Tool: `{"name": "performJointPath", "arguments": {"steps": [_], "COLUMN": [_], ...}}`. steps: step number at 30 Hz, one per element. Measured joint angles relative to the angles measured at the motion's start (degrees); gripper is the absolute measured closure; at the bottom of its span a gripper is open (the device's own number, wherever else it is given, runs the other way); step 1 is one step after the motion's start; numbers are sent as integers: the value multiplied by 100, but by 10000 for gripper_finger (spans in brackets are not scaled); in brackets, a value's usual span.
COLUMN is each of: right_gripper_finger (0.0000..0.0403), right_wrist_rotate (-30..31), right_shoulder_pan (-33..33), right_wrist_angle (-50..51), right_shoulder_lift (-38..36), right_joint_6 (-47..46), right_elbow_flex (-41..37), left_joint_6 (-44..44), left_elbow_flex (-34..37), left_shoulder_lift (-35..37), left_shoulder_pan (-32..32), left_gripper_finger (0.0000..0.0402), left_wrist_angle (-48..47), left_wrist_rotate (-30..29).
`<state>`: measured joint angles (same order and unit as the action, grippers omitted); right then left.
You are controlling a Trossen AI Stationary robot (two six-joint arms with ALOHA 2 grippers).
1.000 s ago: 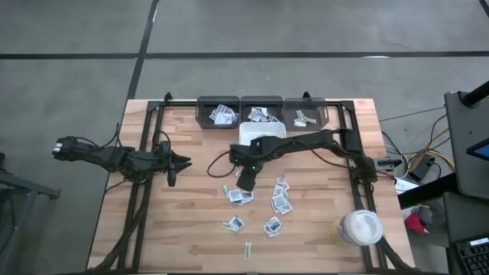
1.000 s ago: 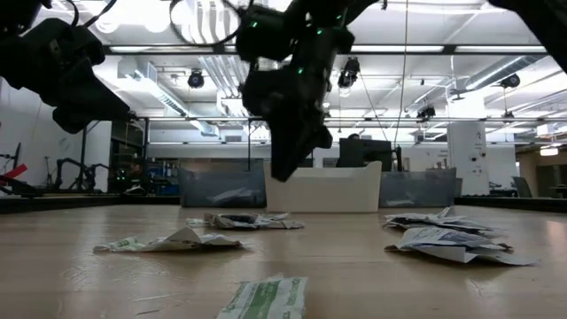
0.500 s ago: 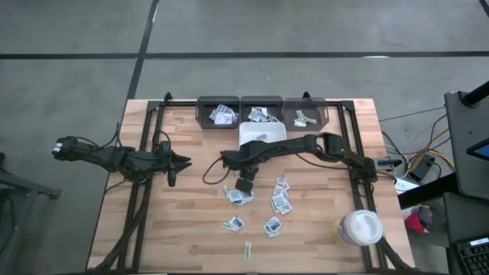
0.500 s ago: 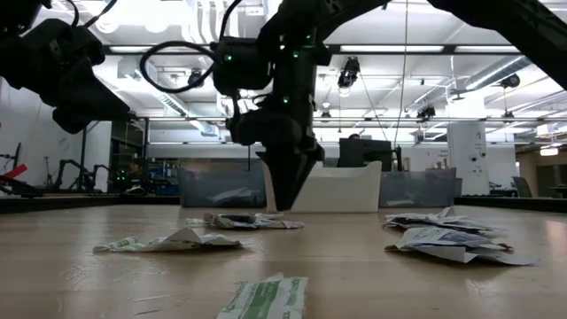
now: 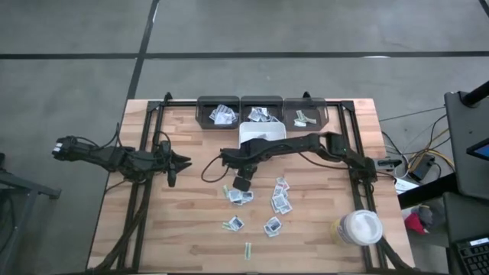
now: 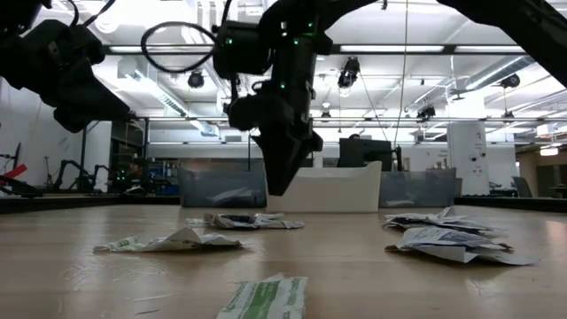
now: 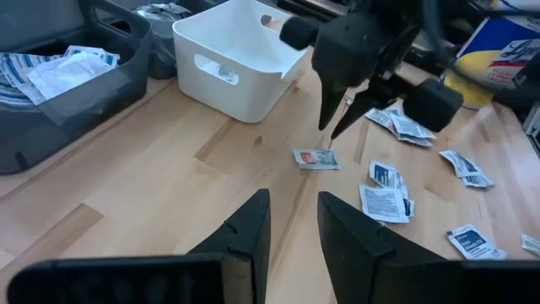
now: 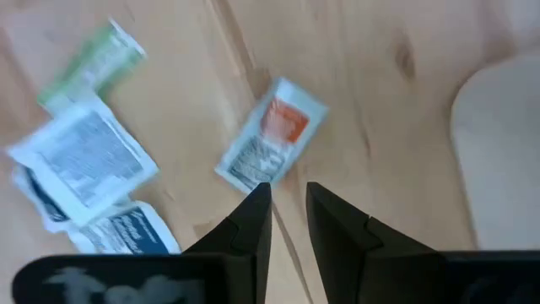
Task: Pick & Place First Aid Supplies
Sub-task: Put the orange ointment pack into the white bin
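Jaws, right gripper: narrowly parted with a slim gap, nothing between them; poised just above a red-printed packet lying flat on the desk.

Jaws, left gripper: likewise slightly parted and empty; this arm waits at the left side of the desk, well apart from the supplies.

Supplies: loose packets scattered over the middle and near part of the desk, white with blue print mostly; one green-printed strip nearest the front edge. The red-printed packet sits alone at the far-left edge of the scatter, between the other packets and the white tray. Three dark bins along the far edge already hold some packets. A round lidded jar stands near right.

Step in hand: approach for a pick; judged early to middle of the task, as many packets remain on the desk.

Next move calls for: a short straight drop so the fingertips straddle the thin packet, then a firm close. Being flat against the wood, it will likely be hard to catch; fingertips may slide over it or push it aside.

Change from earlier frames: the right arm has drawn in and lowered from a higher position towards the red-printed packet, and its jaws have narrowed a little. Left arm unmoved. Packets unshifted.
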<state>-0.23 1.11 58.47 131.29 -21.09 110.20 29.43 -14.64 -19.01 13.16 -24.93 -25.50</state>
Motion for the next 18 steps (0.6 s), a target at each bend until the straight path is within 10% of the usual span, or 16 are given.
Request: {"name": "performJointPath", "arguments": {"steps": [18], "right_gripper_finger": [313], "right_wrist_rotate": [-18], "right_shoulder_pan": [-28], "right_wrist_angle": [-279], "right_shoulder_lift": [145], "right_joint_6": [-239], "right_elbow_flex": [-139], "left_joint_6": [20], "left_elbow_flex": [-2], "left_shoulder_lift": [-1], "left_shoulder_pan": [0], "left_gripper_finger": [307], "left_wrist_angle": [1], "left_wrist_rotate": [-6]}}
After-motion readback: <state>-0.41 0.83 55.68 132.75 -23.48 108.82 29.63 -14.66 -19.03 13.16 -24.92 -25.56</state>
